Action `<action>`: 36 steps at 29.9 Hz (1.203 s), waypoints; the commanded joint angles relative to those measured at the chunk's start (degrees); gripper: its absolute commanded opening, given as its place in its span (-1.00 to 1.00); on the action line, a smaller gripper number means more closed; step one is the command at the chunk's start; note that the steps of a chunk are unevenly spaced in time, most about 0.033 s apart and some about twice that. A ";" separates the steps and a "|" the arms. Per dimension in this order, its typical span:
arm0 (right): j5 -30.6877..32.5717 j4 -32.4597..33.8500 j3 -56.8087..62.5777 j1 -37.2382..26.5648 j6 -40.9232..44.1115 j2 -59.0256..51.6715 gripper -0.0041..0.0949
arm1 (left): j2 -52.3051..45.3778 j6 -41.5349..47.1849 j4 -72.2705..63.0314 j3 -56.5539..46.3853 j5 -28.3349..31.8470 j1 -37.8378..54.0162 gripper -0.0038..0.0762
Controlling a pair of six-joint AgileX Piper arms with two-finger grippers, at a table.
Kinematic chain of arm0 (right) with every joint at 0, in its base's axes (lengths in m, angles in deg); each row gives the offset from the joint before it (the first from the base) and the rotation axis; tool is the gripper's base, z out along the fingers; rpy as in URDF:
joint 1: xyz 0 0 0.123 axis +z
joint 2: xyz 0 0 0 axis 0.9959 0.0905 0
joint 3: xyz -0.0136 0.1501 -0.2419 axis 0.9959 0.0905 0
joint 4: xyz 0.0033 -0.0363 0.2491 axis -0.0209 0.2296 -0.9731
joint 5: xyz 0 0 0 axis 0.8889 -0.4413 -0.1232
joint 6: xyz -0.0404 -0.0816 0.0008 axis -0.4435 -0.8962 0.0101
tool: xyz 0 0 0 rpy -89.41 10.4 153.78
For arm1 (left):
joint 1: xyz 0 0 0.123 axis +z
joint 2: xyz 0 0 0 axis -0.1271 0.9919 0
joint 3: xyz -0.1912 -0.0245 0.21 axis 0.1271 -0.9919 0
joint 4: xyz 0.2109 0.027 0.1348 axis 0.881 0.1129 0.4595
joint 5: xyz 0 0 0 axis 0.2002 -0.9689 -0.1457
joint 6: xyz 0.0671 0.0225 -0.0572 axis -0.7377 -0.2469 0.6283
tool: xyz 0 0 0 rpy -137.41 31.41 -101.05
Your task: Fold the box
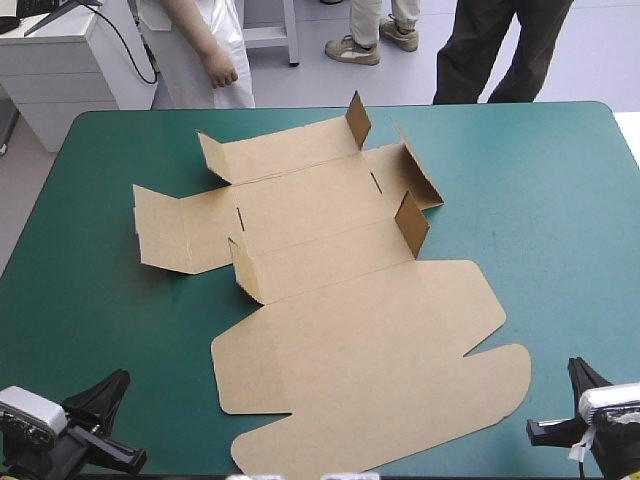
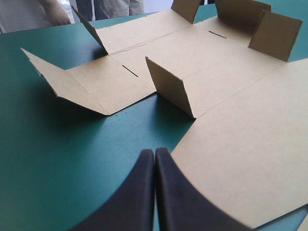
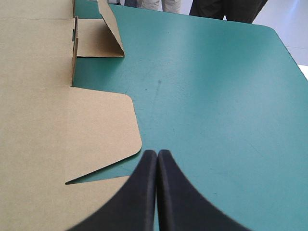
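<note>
High view puts your left gripper (image 1: 112,385) at the near left corner of the teal-green worktop (image 1: 80,300), its black fingers (image 2: 139,192) pressed together on nothing. Mid-worktop lies the box (image 1: 330,290), a cut sheet of brown board. Small flaps (image 1: 411,222) toward the far edge stand up, but nothing is tucked, and the wide lid panel (image 1: 370,370) lies flat. Your right gripper (image 1: 582,375), at the near right corner, is likewise closed and empty. Folding looks barely begun, and every wall remains to be raised and tucked.
</note>
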 commanded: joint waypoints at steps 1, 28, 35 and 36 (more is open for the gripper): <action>-4.42 0.19 -1.30 0.16 -0.34 0.83 -0.96 | -0.46 0.00 -0.13 1.28 4.54 -0.17 -0.93; -4.32 -4.47 -1.30 0.16 -4.95 0.83 0.10 | -0.46 0.00 -0.13 1.28 4.54 -0.17 -0.93; -4.32 -4.47 -1.30 0.16 -4.52 0.83 0.39 | -0.46 0.00 -0.13 1.28 4.54 -0.17 -0.93; -4.32 -4.47 -1.30 0.16 -4.52 0.83 0.39 | -0.46 0.00 -0.13 1.28 4.54 -0.17 -0.93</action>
